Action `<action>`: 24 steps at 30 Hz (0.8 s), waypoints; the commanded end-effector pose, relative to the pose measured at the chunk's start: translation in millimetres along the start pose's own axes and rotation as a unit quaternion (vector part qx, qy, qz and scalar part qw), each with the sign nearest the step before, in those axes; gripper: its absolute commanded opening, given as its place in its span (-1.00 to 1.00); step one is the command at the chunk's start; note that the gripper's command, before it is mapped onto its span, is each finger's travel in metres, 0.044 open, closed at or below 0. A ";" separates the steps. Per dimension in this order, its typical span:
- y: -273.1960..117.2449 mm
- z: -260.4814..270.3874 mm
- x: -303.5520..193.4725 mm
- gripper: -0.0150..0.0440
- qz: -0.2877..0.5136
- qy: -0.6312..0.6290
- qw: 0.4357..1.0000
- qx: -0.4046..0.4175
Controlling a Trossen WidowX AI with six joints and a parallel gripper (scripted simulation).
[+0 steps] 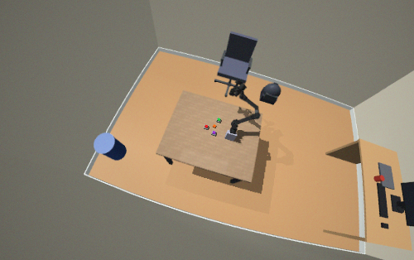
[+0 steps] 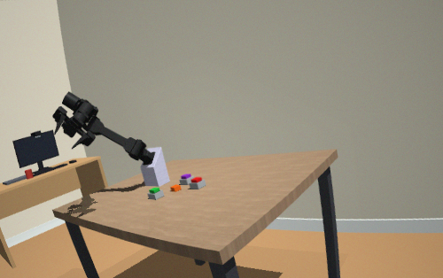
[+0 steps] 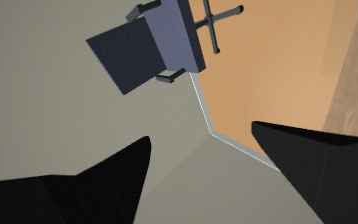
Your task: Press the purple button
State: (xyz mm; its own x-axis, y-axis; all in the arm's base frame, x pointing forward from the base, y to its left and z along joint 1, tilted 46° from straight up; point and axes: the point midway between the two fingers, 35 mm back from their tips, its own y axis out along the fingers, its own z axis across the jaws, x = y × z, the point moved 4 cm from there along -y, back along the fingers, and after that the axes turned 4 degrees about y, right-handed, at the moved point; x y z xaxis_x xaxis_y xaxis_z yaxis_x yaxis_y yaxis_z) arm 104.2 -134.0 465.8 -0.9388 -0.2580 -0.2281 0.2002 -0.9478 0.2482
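Purple button (image 2: pixel 186 176): rigid, spring-loaded cap on grey base (1 of 3 on the worktop (image 2: pixel 249 195)); push its top, no gripping. End effector (image 2: pixel 69 129): spread, empty, well away

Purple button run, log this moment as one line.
gripper: open, empty, off the table's edge | purple button: unpressed | blocks: untouched
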 end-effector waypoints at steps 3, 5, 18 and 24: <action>4.3 -18.5 -28.4 0.86 0.051 -0.058 0.997 -0.019; 4.1 -56.5 -62.0 0.86 0.102 -0.141 0.982 -0.068; -91.8 -255.5 -158.2 0.86 0.365 -0.544 0.719 -0.234; -173.3 -338.9 -140.6 0.86 0.461 -0.715 0.459 -0.255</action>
State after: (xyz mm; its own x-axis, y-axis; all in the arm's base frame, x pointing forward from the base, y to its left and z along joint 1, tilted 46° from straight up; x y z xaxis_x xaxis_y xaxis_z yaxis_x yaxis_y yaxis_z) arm 308.1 -20.2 178.0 0.2042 -0.6245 0.7539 0.4947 -0.5987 -0.6299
